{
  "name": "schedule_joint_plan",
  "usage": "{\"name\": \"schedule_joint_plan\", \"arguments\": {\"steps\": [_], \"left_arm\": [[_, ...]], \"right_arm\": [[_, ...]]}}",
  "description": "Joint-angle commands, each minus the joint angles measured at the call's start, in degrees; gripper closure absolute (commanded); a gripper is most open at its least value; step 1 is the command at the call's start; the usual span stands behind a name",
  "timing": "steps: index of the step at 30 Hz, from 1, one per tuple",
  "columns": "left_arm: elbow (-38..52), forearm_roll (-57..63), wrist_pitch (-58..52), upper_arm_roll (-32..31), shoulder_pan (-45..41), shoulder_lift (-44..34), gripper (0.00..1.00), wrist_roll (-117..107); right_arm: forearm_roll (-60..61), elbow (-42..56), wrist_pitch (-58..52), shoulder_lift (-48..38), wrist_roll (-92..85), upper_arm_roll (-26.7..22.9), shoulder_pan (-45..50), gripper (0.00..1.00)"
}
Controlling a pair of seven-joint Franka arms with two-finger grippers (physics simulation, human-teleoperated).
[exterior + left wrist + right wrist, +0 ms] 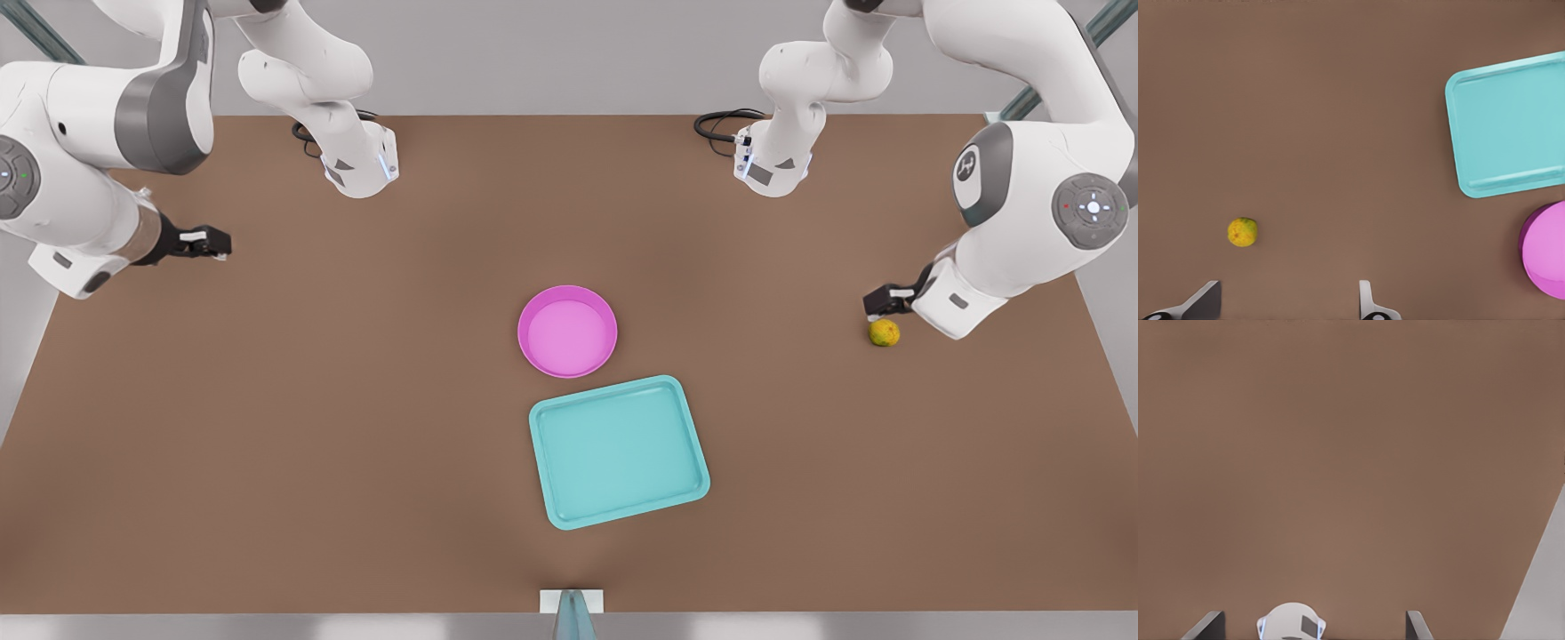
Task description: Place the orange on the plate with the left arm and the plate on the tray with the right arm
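The left hand (876, 307) hangs high on the front view's right, its arm bent down sharply from the far edge, fingers (1368, 303) spread wide apart. The right hand (213, 244) waits on the front view's left, held level over the worktop (267, 427), fingers (1208, 627) likewise parted and holding nothing.

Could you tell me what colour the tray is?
The rounded rectangular tray is teal-turquoise, clearest in the front view.

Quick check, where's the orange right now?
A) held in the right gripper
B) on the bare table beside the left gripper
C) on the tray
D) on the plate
B: the orange lies on the brown table just by the open left gripper, far from the plate and tray, both bare.
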Motion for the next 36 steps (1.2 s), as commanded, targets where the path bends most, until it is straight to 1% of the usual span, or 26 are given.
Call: {"name": "schedule_joint_plan", "arguments": {"steps": [1,2,3,4,5,8,10,12,14,15,16,19,22,24,28,36], "left_arm": [[0.0,-0.1,2.2,0.1,0.0,-0.1,0.00,-5.1],[-0.3,-0.2,2.2,0.5,0.0,0.5,0.00,-5.4],[-1.8,0.1,1.0,1.5,0.3,3.2,0.00,-6.1],[-4.6,0.4,1.3,4.2,0.7,6.3,0.00,-5.3],[-8.2,0.3,6.7,7.3,0.9,6.8,0.00,-1.2],[-24.1,-0.2,22.8,16.6,0.9,5.9,0.00,18.8],[-30.2,-0.3,32.6,17.8,1.9,6.4,0.00,20.6],[-34.3,-2.0,40.6,17.8,3.1,7.2,0.00,22.8],[-35.7,-2.6,42.5,17.8,3.1,8.2,0.00,23.5],[-36.3,-2.7,43.7,17.8,4.2,9.1,0.00,28.9],[-39.3,-3.2,48.3,17.9,4.5,9.3,0.00,29.6],[-40.0,-3.2,51.7,18.3,5.4,11.8,0.00,33.5],[-40.1,-3.2,51.6,18.3,5.4,12.5,0.00,34.0],[-40.9,-3.2,51.1,18.3,5.4,12.6,0.00,40.2],[-43.4,-3.3,51.1,18.3,5.4,12.9,0.00,39.0],[-43.2,-3.3,51.6,18.4,5.4,16.5,0.00,38.2]], "right_arm": [[-0.1,0.1,4.3,-0.1,-3.1,0.0,0.1,0.00],[-0.1,0.1,4.2,0.0,-3.0,0.0,0.1,0.00],[0.0,0.1,4.1,0.1,-3.0,0.0,0.1,0.00],[0.0,0.2,3.9,0.5,-3.1,0.0,0.1,0.00],[0.2,0.9,2.6,2.0,-3.1,-0.1,0.0,0.00],[0.5,0.8,2.2,3.1,-3.3,0.0,0.6,0.00],[1.5,0.8,2.1,4.4,-3.4,-0.1,-0.1,0.00],[1.6,0.5,0.9,5.3,-3.0,0.0,0.7,0.00],[1.0,0.8,1.2,6.0,-3.1,-0.1,0.4,0.00],[0.9,0.8,1.4,6.1,-3.1,-0.1,0.3,0.00],[0.8,0.9,1.3,6.1,-3.1,-0.1,0.6,0.00],[0.8,0.7,1.0,6.2,-3.1,-0.1,0.6,0.00],[0.8,0.6,1.0,6.4,-3.0,0.0,0.8,0.00],[0.8,0.6,0.9,6.5,-3.0,0.0,0.8,0.00],[0.8,0.5,0.9,6.5,-3.0,-0.1,0.8,0.00],[0.8,0.3,0.9,6.9,-3.0,0.0,0.7,0.00]]}}
